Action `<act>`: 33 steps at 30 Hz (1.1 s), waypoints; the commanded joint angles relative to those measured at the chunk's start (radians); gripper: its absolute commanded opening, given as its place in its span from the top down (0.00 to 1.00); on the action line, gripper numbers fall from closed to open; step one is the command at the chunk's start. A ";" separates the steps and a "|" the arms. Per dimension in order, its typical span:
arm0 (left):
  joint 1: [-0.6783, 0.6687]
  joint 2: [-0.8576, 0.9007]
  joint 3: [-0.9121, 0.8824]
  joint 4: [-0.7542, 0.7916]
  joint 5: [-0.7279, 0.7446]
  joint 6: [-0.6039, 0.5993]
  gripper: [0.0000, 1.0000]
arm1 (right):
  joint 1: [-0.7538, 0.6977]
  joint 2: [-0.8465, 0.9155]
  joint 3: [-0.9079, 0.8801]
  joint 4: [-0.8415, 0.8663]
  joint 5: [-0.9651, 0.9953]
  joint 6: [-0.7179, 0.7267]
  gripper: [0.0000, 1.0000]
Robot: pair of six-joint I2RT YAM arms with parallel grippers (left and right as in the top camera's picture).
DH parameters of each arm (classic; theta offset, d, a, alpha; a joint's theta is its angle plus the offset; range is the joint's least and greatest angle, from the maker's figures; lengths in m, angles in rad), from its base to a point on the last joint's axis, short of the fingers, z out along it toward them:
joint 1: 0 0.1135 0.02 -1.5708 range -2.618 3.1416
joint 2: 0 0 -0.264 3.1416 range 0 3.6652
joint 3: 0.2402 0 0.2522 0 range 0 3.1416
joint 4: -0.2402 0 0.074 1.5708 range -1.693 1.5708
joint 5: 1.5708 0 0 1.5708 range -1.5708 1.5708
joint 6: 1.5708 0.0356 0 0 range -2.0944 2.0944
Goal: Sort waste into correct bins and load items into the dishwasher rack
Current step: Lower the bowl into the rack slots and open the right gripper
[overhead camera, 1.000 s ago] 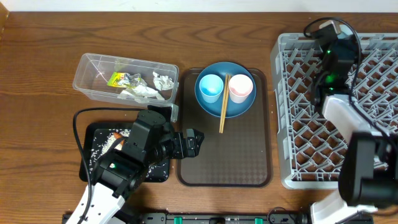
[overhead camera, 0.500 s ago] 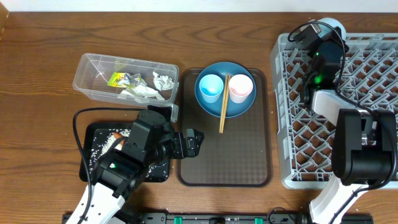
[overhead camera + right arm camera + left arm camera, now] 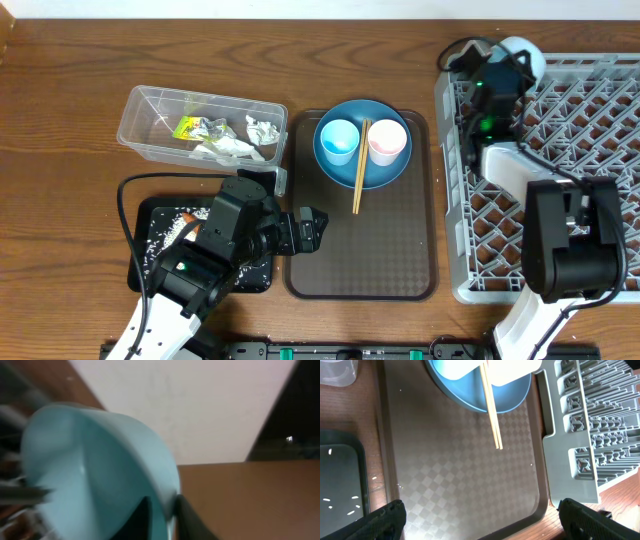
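The pale bowl (image 3: 522, 52) stands on edge at the far left corner of the grey dishwasher rack (image 3: 590, 160). My right gripper (image 3: 495, 78) is at it. In the right wrist view the gripper (image 3: 162, 502) straddles the bowl's (image 3: 100, 460) rim, slightly open, its inner finger a little off the wall. The blue plate (image 3: 385, 172) holds a light-blue cup (image 3: 337, 140), a pink cup (image 3: 387, 142) and chopsticks (image 3: 359, 170). My left gripper (image 3: 310, 230) hovers wide open and empty over the brown tray (image 3: 360, 250).
The clear tub (image 3: 140, 120) at the back left holds a yellow-green wrapper (image 3: 190, 126), tissue (image 3: 235, 148) and foil (image 3: 262, 130). The black tray (image 3: 150, 215) under my left arm carries rice grains (image 3: 175, 228). The left wrist view shows the rack's near corner (image 3: 580, 435).
My right arm has swung left along the rack's far edge with the bowl, and its jaws have parted a little. The left arm has not moved.
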 commanded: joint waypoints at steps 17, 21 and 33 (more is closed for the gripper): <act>0.004 0.000 0.002 0.000 -0.006 0.002 0.00 | 0.130 -0.016 -0.037 -0.065 0.260 -0.005 0.37; 0.004 0.000 0.002 0.000 -0.006 0.002 0.00 | 0.153 -0.089 -0.037 -0.145 0.263 0.009 0.32; 0.004 0.000 0.002 0.000 -0.006 0.002 0.00 | 0.148 -0.380 -0.037 -0.618 0.011 0.449 0.27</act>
